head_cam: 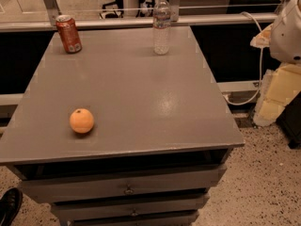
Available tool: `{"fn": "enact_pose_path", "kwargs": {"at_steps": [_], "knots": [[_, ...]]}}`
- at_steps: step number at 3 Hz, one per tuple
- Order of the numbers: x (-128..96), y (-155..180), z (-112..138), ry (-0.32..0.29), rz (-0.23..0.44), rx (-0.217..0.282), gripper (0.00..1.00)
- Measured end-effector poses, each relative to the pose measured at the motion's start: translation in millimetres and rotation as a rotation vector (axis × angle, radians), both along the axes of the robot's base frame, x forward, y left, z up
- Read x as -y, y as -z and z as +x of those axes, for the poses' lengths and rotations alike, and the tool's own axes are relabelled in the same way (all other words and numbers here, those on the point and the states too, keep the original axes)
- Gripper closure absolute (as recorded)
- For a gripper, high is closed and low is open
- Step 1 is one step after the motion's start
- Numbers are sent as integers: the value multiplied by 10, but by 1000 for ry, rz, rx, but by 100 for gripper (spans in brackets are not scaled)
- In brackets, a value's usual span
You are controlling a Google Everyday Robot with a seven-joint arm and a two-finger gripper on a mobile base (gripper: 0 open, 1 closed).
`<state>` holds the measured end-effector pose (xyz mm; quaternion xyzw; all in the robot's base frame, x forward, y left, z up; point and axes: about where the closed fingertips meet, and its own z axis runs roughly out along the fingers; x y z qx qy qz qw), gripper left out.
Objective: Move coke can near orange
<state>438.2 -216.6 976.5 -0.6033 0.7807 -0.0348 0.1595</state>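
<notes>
The end effector is at the right edge of the frame, wide open. The only pieces of the robot that show are a white rounded housing (pixel 289 32) and the pale yellow gripper fingers below it, at the upper right edge of the frame, well apart from everything on the counter (pixel 141 93).

The counter is a grey flat top that fills most of the frame. The coke can (pixel 68 34) stands upright at its upper left corner, red with a silver top, close to the far edge. The orange (pixel 82 121) sits in the lower left part of the counter, near the front edge, its small dark stem dimple facing up. The two are well apart, with bare grey surface between them; the orange lies almost straight below the can in the frame. A clear plastic water bottle (pixel 162 24) stands upright at the upper middle of the counter, to the right of the can and apart from it.

Below the front edge of the counter, grey drawers (pixel 127 182) with small knobs are stacked. A white cable (pixel 260 55) hangs down the right side of the frame beside the pale yellow gripper fingers. The floor (pixel 263 182) is light and speckled, and a black shoe (pixel 9 206) shows at the lower left corner.
</notes>
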Motion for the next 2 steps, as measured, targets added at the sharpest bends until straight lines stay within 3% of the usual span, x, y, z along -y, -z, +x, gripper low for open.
{"fn": "enact_pose_path", "kwargs": {"at_steps": [1,2], "knots": [[0,0,0,0,0,0,0],[-145,17,67,-29,17,12,0]]}}
